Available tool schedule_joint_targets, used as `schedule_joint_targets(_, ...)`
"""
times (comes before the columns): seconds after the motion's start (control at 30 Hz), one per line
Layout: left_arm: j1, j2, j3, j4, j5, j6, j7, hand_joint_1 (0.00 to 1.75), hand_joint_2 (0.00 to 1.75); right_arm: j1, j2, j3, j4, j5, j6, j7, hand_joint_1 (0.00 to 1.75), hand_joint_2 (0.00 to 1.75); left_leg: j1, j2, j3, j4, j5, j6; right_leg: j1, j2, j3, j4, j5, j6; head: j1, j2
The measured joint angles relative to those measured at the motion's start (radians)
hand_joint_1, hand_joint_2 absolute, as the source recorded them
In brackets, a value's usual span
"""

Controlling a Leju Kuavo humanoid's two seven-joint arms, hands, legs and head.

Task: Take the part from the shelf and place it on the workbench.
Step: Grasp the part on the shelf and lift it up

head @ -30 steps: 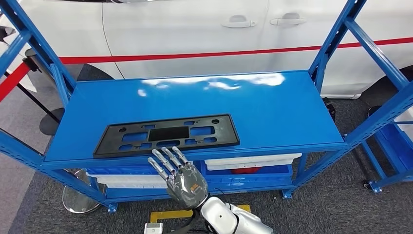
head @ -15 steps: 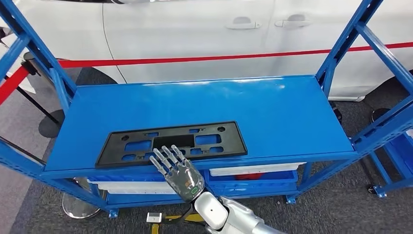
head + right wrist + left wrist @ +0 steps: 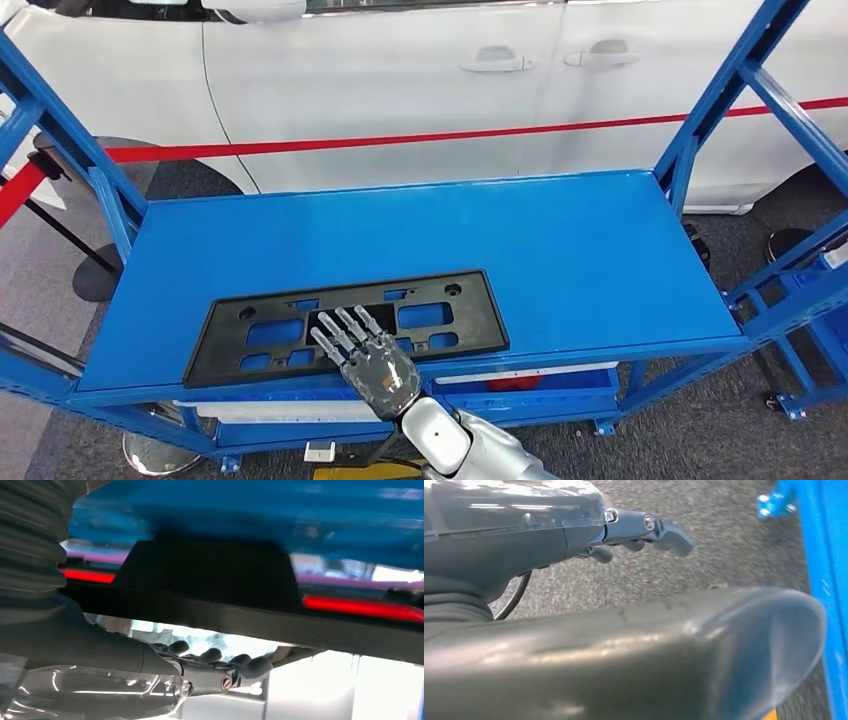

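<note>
A flat black plastic part (image 3: 440,315) with several cut-outs lies near the front edge of the blue shelf (image 3: 560,250). My right hand (image 3: 372,362) reaches up from below at the shelf's front, fingers straight and apart, their tips over the part's middle. It holds nothing. In the right wrist view the part (image 3: 210,575) is a dark slab close beside the right hand (image 3: 200,672). My left hand (image 3: 574,535) hangs above grey carpet with nothing in it, its fingers (image 3: 669,530) stretched out.
A white car (image 3: 400,90) stands behind the shelf, with red barrier tape (image 3: 400,140) strung in front of it. Blue uprights (image 3: 720,90) frame the shelf on both sides. White and blue bins (image 3: 520,380) sit on the level below. Another blue rack (image 3: 810,330) stands at right.
The camera has tilted and drawn closer, so the whole shelf sits lower in view. My right hand has gone a little lower.
</note>
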Motion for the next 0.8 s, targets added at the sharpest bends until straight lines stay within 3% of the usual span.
schedule_joint_targets(0.1,0.002,0.002,0.0,0.0,-0.002,0.004,0.002,0.0,0.0,0.016,0.003,-0.045,-0.006,-0.001,0.017,-0.042,0.0,1.75,0.004,-0.001,0.006,-0.006,0.016,0.022,0.0,-0.002,-0.005,0.021,-0.023,0.017,0.001,0.0)
schedule_joint_targets(0.13,0.001,0.002,0.0,0.0,-0.004,0.004,0.003,0.0,0.0,0.02,0.003,-0.062,-0.01,-0.003,0.03,-0.058,0.0,1.75,0.005,0.0,0.007,-0.008,0.017,0.027,0.0,-0.002,-0.024,0.06,-0.047,0.021,0.001,0.0)
schedule_joint_targets(0.2,-0.001,0.003,0.0,0.0,-0.007,0.005,0.003,0.0,0.0,0.025,0.003,-0.097,-0.021,-0.018,0.069,-0.099,0.0,1.75,0.004,0.004,0.005,-0.009,0.017,0.034,-0.001,-0.002,-0.094,0.193,-0.112,0.025,0.002,0.0)
schedule_joint_targets(0.23,-0.002,0.004,0.0,0.0,-0.008,0.004,0.003,0.0,0.0,0.026,0.003,-0.113,-0.025,-0.029,0.091,-0.119,0.0,1.75,0.003,0.006,0.003,-0.009,0.017,0.036,-0.002,-0.002,-0.127,0.255,-0.134,0.027,0.002,0.0)
schedule_joint_targets(0.27,-0.002,0.004,0.0,0.0,-0.009,0.004,0.003,0.0,0.0,0.026,0.003,-0.127,-0.03,-0.041,0.11,-0.138,0.0,1.75,0.002,0.007,0.001,-0.009,0.019,0.036,-0.002,-0.002,-0.145,0.287,-0.139,0.027,0.003,0.0)
schedule_joint_targets(0.3,-0.002,0.004,0.0,0.0,-0.01,0.003,0.003,0.0,0.0,0.026,0.003,-0.14,-0.035,-0.055,0.126,-0.155,0.0,1.75,0.002,0.007,0.0,-0.009,0.021,0.036,-0.003,-0.003,-0.14,0.278,-0.124,0.027,0.003,0.0)
schedule_joint_targets(0.33,-0.002,0.004,0.0,0.0,-0.011,0.003,0.003,0.0,0.0,0.025,0.003,-0.153,-0.04,-0.069,0.141,-0.171,0.0,1.75,0.002,0.005,-0.002,-0.009,0.024,0.035,-0.004,-0.003,-0.114,0.23,-0.097,0.025,0.003,0.0)
schedule_joint_targets(0.4,-0.002,0.004,0.0,0.0,-0.011,0.002,0.003,0.0,0.0,0.023,0.003,-0.179,-0.057,-0.101,0.169,-0.2,0.0,1.75,0.0,-0.003,-0.007,-0.005,0.029,0.028,-0.004,-0.005,-0.037,0.091,-0.044,0.019,0.003,0.0)
schedule_joint_targets(0.43,-0.001,0.005,0.0,0.0,-0.011,0.002,0.003,0.0,0.0,0.022,0.003,-0.19,-0.065,-0.114,0.18,-0.211,0.0,1.75,-0.002,-0.006,-0.009,-0.002,0.03,0.024,-0.002,-0.006,-0.011,0.043,-0.031,0.015,0.003,0.0)
schedule_joint_targets(0.47,-0.001,0.005,0.0,0.0,-0.011,0.002,0.003,0.0,0.0,0.021,0.003,-0.2,-0.074,-0.127,0.191,-0.221,0.0,1.75,-0.004,-0.008,-0.011,0.0,0.031,0.019,-0.001,-0.006,0.001,0.017,-0.025,0.011,0.002,0.0)
schedule_joint_targets(0.6,0.002,0.006,0.0,0.0,-0.013,0.002,0.002,0.0,0.0,0.022,0.004,-0.238,-0.11,-0.171,0.225,-0.254,0.0,1.75,-0.001,-0.011,-0.014,-0.003,0.038,-0.004,0.003,-0.008,-0.005,0.01,-0.008,-0.013,0.002,0.0)
schedule_joint_targets(0.67,0.003,0.006,0.0,0.0,-0.013,0.002,0.001,0.0,0.0,0.023,0.004,-0.253,-0.125,-0.187,0.236,-0.265,0.0,1.75,0.0,-0.009,-0.037,0.045,0.004,-0.013,-0.001,-0.01,-0.007,0.005,0.002,-0.024,0.001,0.0)
schedule_joint_targets(0.77,0.005,0.007,0.0,0.0,-0.015,0.002,-0.001,0.0,0.0,0.026,0.003,-0.268,-0.138,-0.205,0.247,-0.275,0.0,1.75,0.0,-0.006,-0.12,0.234,-0.095,-0.021,0.0,-0.017,-0.012,0.005,0.006,-0.029,-0.001,0.0)
schedule_joint_targets(0.8,0.006,0.007,0.0,0.0,-0.015,0.001,-0.002,0.0,0.0,0.027,0.002,-0.271,-0.141,-0.209,0.25,-0.278,0.0,1.75,0.0,-0.005,-0.134,0.271,-0.104,-0.023,0.001,-0.019,-0.013,0.005,0.006,-0.029,-0.001,0.0)
